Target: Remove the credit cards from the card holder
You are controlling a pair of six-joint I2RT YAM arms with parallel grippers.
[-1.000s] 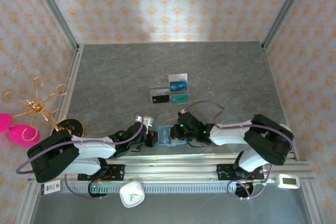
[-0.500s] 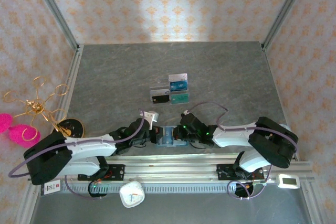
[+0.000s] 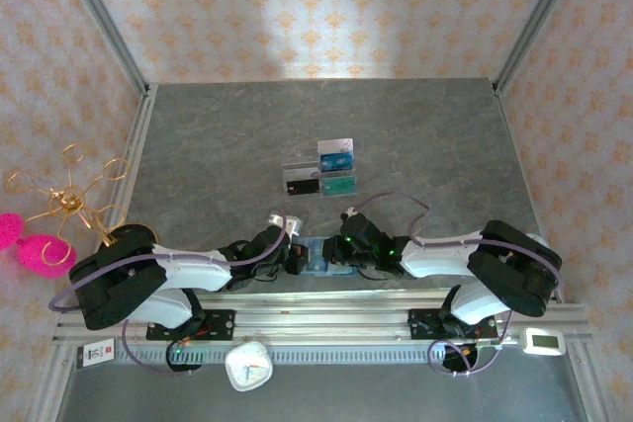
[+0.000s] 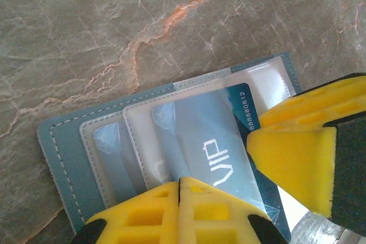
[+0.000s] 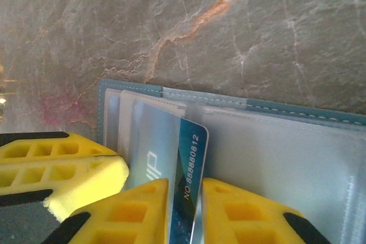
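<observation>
Marbled grey worktop (image 3: 425,135). I see left gripper (image 4: 179,190) closed at teal folding wallet (image 4: 63,164), right gripper (image 5: 186,198) slightly ajar astride blue plastic card (image 5: 191,158).

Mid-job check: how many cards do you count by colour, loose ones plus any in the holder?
Silvery grey card: 1
Bright blue card: 1
Black card: 1
Teal-green card: 1
Blue VIP cards, in the card holder: 2
Total: 6
</observation>
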